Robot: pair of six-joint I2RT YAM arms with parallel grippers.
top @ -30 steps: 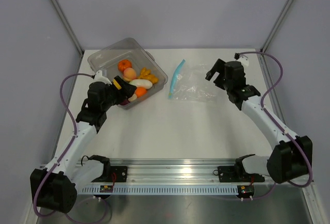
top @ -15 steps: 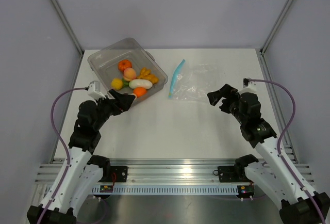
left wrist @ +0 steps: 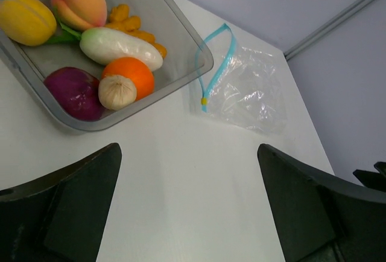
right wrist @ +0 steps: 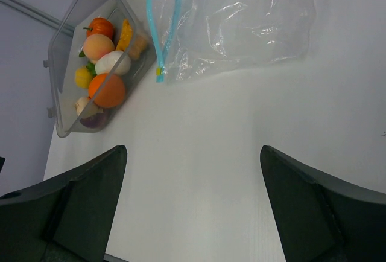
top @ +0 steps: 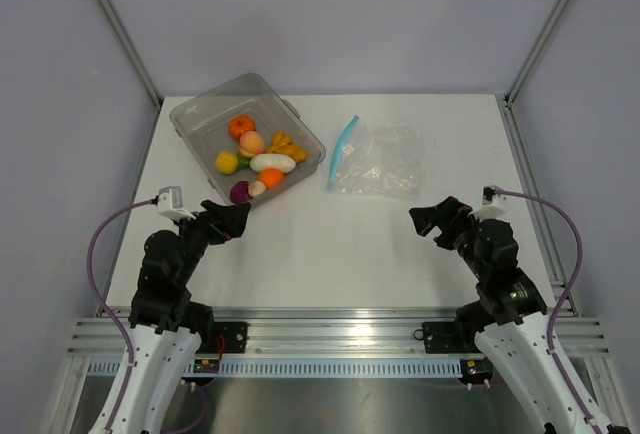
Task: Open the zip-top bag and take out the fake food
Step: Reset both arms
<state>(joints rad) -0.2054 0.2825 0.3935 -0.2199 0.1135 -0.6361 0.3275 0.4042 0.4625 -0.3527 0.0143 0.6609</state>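
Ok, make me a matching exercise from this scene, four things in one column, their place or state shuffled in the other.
1. thin clear plastic bag with blue zip strip
2. rigid clear plastic tub
3. round purple toy vegetable
4. left tool

A. in the tub's near corner
B. empty, on the table beside the tub
C. open, holding nothing
D. holds the toy food

Pairs: 1-B, 2-D, 3-A, 4-C.

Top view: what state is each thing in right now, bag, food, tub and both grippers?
zip-top bag: zip open, empty, lying flat.
fake food: in the tub, none in the bag.
tub: upright, no lid.
left gripper: open, empty.
right gripper: open, empty.
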